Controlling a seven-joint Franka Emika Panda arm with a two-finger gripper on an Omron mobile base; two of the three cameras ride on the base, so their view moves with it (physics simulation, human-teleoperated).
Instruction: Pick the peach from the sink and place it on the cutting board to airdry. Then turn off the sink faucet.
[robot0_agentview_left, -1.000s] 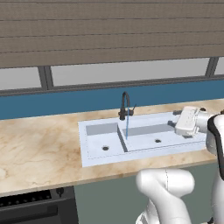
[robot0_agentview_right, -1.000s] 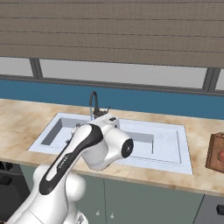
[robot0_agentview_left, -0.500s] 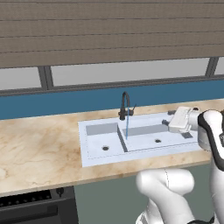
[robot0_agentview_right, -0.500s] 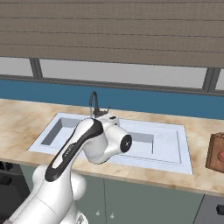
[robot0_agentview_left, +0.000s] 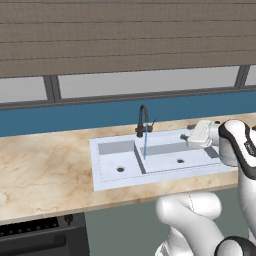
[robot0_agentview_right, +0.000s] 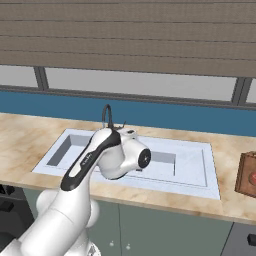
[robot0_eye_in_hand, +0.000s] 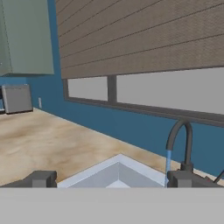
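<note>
The white double-basin sink (robot0_agentview_left: 98, 165) is set in the marble counter, and it also shows in the right base view (robot0_agentview_right: 212, 172). At its back stands the black gooseneck sink faucet (robot0_agentview_left: 143, 119), with a blue stream of water (robot0_agentview_left: 145, 148) falling into the basin. My gripper (robot0_agentview_left: 187, 136) hovers over the sink's right basin, to the right of the faucet, pointing toward it. In the hand view the gripper (robot0_eye_in_hand: 109, 179) is open and holds nothing, with the faucet (robot0_eye_in_hand: 184, 140) ahead on the right. A small reddish round shape, seemingly the peach (robot0_agentview_right: 253, 178), lies on the brown cutting board (robot0_agentview_right: 245, 172).
A blue backsplash and a window with lowered blinds run behind the counter. A grey box-shaped appliance (robot0_eye_in_hand: 16, 98) stands on the counter far along the wall, under a wall cabinet (robot0_eye_in_hand: 24, 37). A dark oven front (robot0_agentview_left: 35, 237) sits below the counter.
My hand has moved left from the sink's right rim to over the right basin, closer to the faucet. The water keeps running.
</note>
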